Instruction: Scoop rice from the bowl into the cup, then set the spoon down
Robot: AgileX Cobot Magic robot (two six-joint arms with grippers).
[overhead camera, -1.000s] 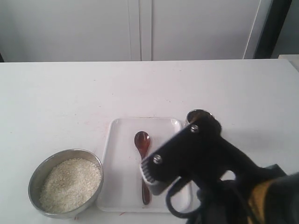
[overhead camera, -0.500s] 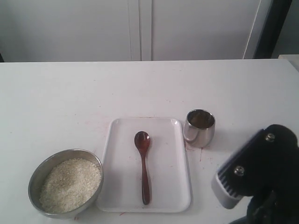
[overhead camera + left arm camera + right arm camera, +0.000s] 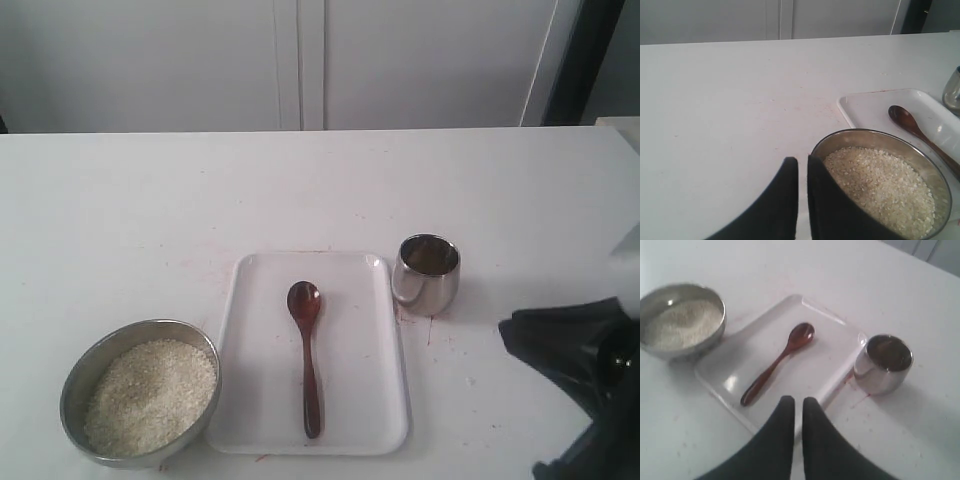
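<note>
The wide steel bowl holds a heap of white rice at the front left of the table. On a white tray lies the dark wooden spoon, its oval end pointing away. The small shiny cup stands right of the tray. My right gripper is shut and empty, hovering to the right of the tray, apart from the spoon and cup. My left gripper is part open and empty beside the bowl's rim. Only the right arm's dark body shows in the exterior view.
The table is white and runs back to a pale cabinet wall. Faint reddish specks mark the surface round the tray and cup.
The right arm has pulled back to the right and up, uncovering the spoon, tray and cup. Nothing on the table moved.
</note>
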